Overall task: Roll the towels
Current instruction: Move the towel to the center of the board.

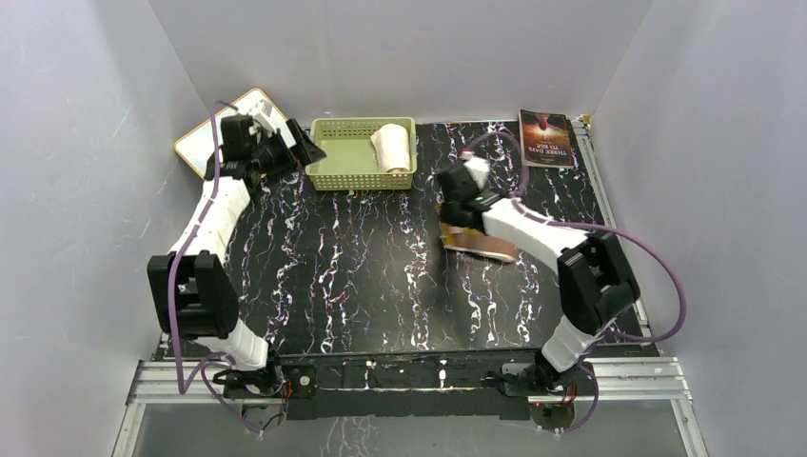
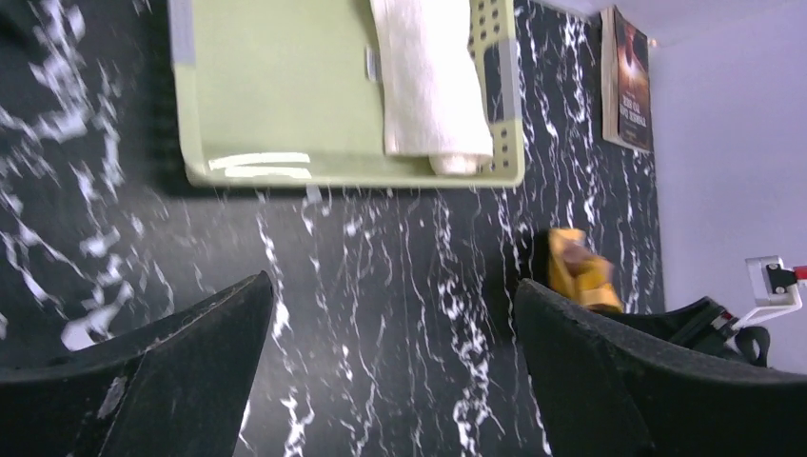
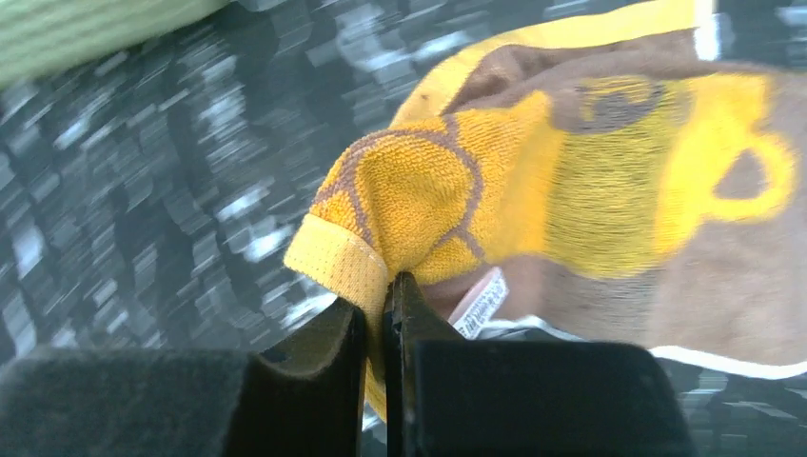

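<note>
black marbled table point(image 1: 362, 276), seen from above. far left: a white board point(image 1: 202, 143), largely hidden behind the left gripper point(image 1: 305, 150), whose jaws stand wide apart and hold nothing, just beside the pale green basket point(image 1: 343, 169). the rolled white towel point(image 1: 391, 148) lies inside the basket against its right wall; the left wrist view cuts off its far end. centre right: right gripper point(image 3: 385, 297) clenched on a yellow corner of the brown towel point(image 3: 609, 190), which lies on the table, partly covered by the arm from above; a label shows near the pinch, print unreadable. far right: a book point(image 1: 546, 139) at the back edge, titled "Three Days to See"
</note>
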Tool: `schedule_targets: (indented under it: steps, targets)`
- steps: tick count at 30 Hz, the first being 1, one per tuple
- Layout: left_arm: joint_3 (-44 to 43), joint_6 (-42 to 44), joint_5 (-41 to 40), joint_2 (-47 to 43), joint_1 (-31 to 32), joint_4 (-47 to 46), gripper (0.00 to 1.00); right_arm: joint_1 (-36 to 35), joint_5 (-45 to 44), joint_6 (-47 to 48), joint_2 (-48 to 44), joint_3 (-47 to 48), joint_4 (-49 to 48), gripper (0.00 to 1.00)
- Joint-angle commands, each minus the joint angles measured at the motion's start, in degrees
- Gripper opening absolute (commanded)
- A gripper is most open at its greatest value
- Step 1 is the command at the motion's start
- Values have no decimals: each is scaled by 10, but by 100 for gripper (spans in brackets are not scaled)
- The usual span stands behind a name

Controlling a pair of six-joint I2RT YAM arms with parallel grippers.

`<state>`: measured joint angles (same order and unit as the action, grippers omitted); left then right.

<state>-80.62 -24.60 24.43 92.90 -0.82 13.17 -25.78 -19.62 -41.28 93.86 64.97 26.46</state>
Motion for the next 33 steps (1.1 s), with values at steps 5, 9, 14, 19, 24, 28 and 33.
schedule_targets:
  steps: [5, 9, 14, 19, 24, 28, 33]
  targets:
    - [161, -59, 27, -117, 35, -62, 97, -90, 40, 38, -20, 14, -66, 75]
    - [184, -30, -41, -137, 98, -19, 97, -80, 41, 111, -74, -47, -148, 88]
    - [241, -58, -84, -137, 173, -26, 92, -61, 110, 142, -83, -115, -232, 81]
    - [269, -60, -122, -108, 228, -30, 75, -64, 266, 190, -42, -111, -277, 75]
    - [286, -39, -118, -110, 262, -55, 73, -75, 303, 209, -64, -158, -322, 74]
    - [319, -29, -95, -129, 277, -99, 77, -77, 335, 230, -61, -180, -330, 70]
    - [345, -23, -85, -118, 290, -121, 77, -81, 375, 242, -19, -175, -342, 63]
